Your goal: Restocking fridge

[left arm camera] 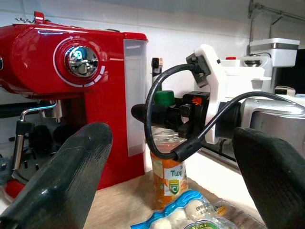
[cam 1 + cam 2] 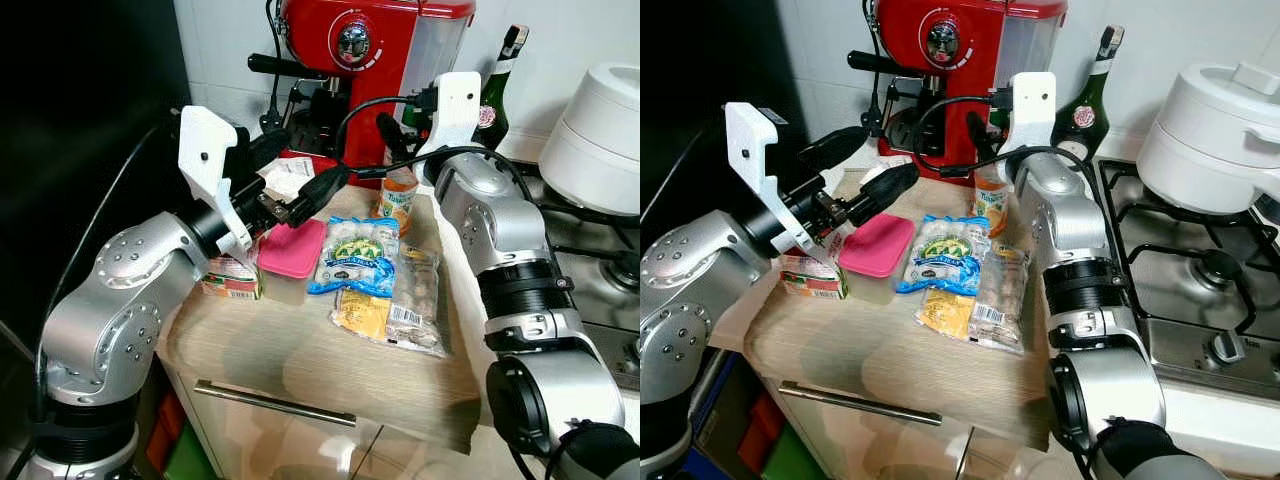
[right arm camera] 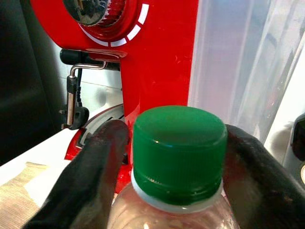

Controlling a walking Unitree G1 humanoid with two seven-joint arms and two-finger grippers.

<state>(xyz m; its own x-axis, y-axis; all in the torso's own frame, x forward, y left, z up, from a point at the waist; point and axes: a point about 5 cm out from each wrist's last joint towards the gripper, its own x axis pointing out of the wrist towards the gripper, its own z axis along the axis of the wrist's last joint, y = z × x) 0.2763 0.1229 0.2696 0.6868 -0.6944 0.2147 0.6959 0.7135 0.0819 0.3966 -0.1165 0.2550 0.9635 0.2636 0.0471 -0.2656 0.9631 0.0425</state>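
A clear juice bottle [image 2: 398, 203] with an orange label and a green cap [image 3: 178, 145] stands on the wooden counter [image 2: 300, 360], in front of the red espresso machine [image 2: 370, 45]. My right gripper [image 2: 398, 160] reaches level to it, with a black finger [image 3: 90, 176] pressed against each side of the cap. The bottle still rests on the counter. My left gripper [image 2: 318, 155] hovers open above a pink-lidded container [image 2: 292, 250], pointing toward the bottle, nothing between its fingers [image 1: 62, 181].
Beside the container lie a blue bag of white balls [image 2: 355, 255], a yellow packet [image 2: 360, 312] and a clear pack [image 2: 415, 300]. A small carton [image 2: 232, 280] sits under my left forearm. A dark wine bottle [image 2: 497, 90], white pot [image 2: 600, 130] and gas hob [image 2: 600, 270] stand to the right.
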